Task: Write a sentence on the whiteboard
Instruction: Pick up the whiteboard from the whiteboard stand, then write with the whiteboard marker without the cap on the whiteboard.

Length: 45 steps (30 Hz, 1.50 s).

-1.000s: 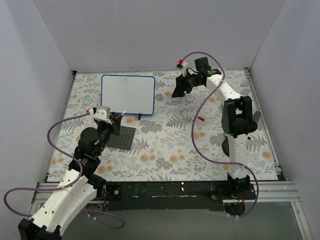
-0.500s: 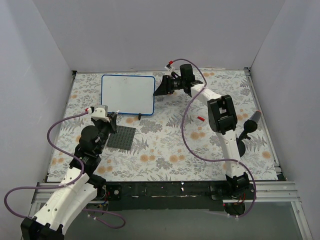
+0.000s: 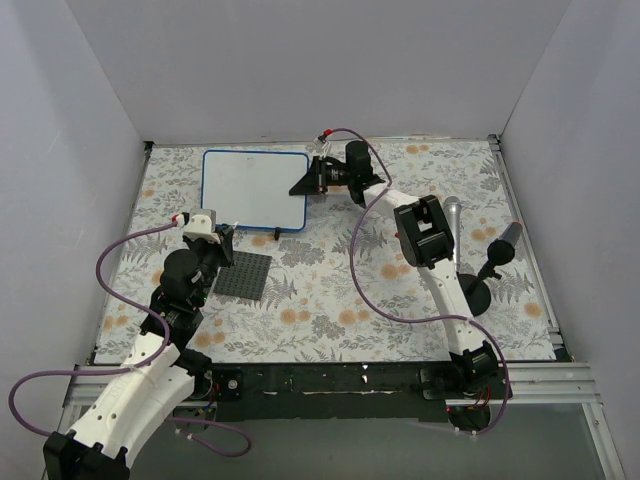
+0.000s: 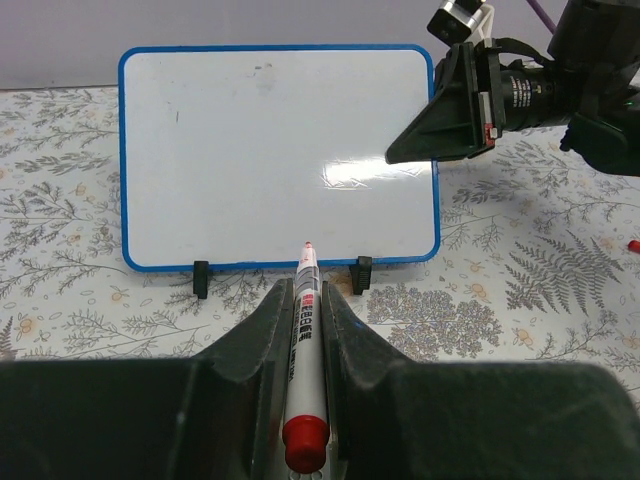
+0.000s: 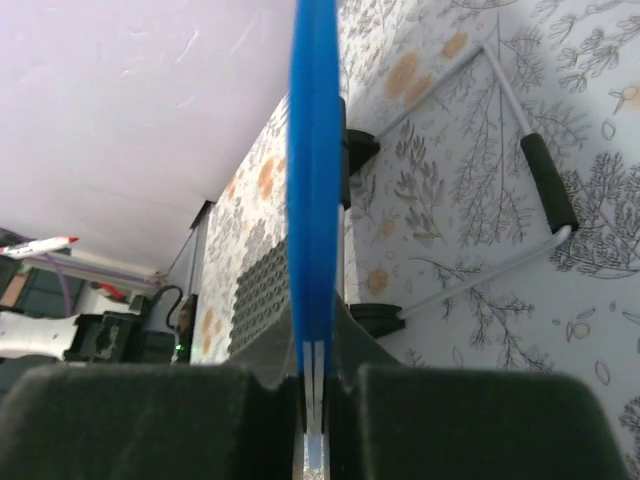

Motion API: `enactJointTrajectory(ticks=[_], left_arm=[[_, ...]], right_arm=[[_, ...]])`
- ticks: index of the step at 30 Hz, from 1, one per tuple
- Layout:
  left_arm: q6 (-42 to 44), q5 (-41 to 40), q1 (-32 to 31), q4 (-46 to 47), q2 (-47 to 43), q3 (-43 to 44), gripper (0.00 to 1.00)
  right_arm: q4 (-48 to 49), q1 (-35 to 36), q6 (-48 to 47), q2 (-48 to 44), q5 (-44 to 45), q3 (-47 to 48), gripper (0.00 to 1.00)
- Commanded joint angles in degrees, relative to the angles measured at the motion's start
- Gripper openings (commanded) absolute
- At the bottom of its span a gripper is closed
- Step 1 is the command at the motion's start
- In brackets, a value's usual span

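White and glossy, rimmed in thin blue, the whiteboard [image 3: 255, 190] stands at about eleven o'clock from the middle of the flowered table [image 3: 340, 300]; it leans back on two small black feet [image 4: 201, 278] with a wire stand [image 5: 500, 130] behind it. Its long axis runs from nine o'clock to three o'clock in the overhead view, and its writing face looks toward six o'clock, at the arms; no writing shows on it.

The right gripper [image 3: 297, 190] reaches in from three o'clock; its jaws are pinched onto the board's right-hand rim, the blue edge running straight up between the two fingers in the right wrist view. The left gripper [image 4: 305, 300], at seven o'clock from the board and apart from it, has its jaws closed around a red marker [image 4: 303, 340]; the tip points to twelve o'clock, at the lower middle of the board. A dark studded plate [image 3: 243, 275] lies flat just beside that gripper.

The board looks thin, stiff and light, with a slick face; propped as it is, it would likely slide or tip back under the pen's push. The rim is the sensible hold, since it leaves the face free; a clamp on one edge may let the far end swing, so light pen pressure seems wise.
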Motion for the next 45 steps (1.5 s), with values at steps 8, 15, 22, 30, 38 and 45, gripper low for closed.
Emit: enactJointTrajectory(ticks=[8,15,22,30,38,45], left_arm=[[-2.21,1.07,0.29,1.07,-2.18,-0.31,0.0],[-8.97,3.35,0.29,2.04,-6.22,0.74,0.0],[-15.04,6.6,0.29,0.9,-10.0,3.38,0.0],[-25.58,10.65,0.21,0.89,-13.34,5.23,0.0],[-33.14,15.92,0.29,8.44,-14.57,0.14,0.0],[-37.62,18.29,0.29,11.01,-13.61,-2.68,0.0]], right_arm=[[10.37,-0.79,5.79,-5.49,-3.57,3.42,0.01],[2.22,-1.59,-1.32,-15.59,-4.19,-0.26,0.01],[-8.08,-1.67,-13.35,-25.42,-3.13,-7.38,0.01],[-31.52,-4.39,-34.02,-44.85,-0.06,-28.61,0.01],[-49.21,-8.61,-48.17,-61.65,3.54,-45.7,0.01],[-55.19,-9.32,-48.27,-66.84,8.46,-54.67,0.01]])
